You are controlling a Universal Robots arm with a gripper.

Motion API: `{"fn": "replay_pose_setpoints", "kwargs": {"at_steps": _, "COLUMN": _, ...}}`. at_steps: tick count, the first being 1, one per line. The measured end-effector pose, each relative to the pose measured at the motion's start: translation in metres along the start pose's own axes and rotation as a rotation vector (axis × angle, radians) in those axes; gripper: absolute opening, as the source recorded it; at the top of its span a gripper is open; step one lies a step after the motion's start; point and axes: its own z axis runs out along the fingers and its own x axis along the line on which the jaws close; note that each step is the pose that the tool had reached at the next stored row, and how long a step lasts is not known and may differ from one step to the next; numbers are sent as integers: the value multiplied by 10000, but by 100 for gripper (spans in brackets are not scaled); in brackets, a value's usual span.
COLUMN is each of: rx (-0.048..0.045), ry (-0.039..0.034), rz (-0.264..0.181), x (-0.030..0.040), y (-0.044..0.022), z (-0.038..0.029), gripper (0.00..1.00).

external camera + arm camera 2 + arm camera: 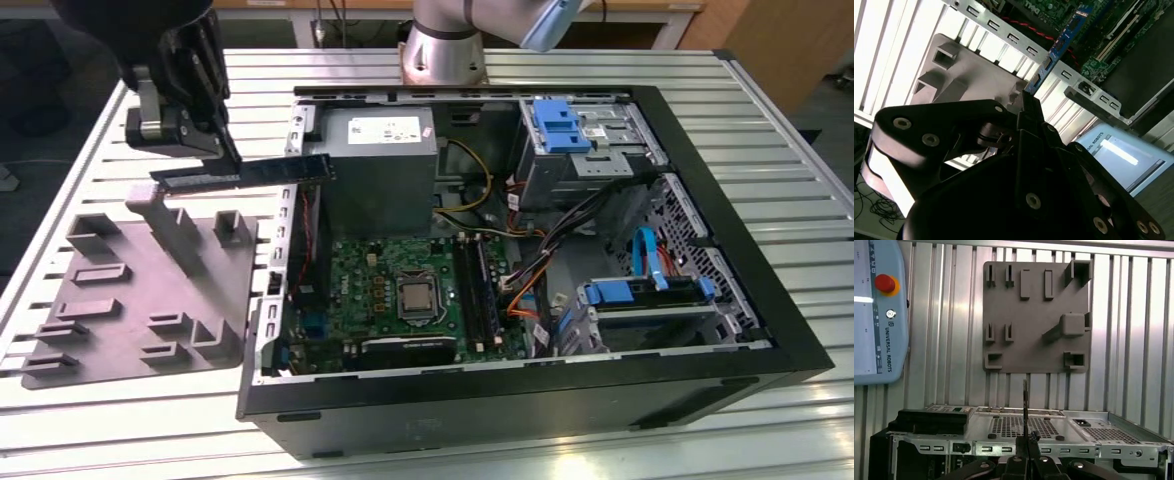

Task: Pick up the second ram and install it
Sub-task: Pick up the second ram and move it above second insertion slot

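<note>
Surface: a slatted metal table (787, 150) bearing an open computer case (534, 410).
Gripper: the gripper (214, 165) is clenched on the second ram (254, 172) near its middle.
Second ram: aloft and level (edge-on in the first wrist view), near the case's wall at the exterior view's left.
Below: a grey holder plate (134, 300) beside the case.
Inside: the green motherboard (387, 270).
</note>
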Motion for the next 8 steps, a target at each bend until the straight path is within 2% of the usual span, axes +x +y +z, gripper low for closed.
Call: {"fn": "replay_pose_setpoints", "kwargs": {"at_steps": 8, "rx": -101, "ry": -3, "rz": 4, "x": -27, "y": -198, "z": 26, "gripper": 12}}
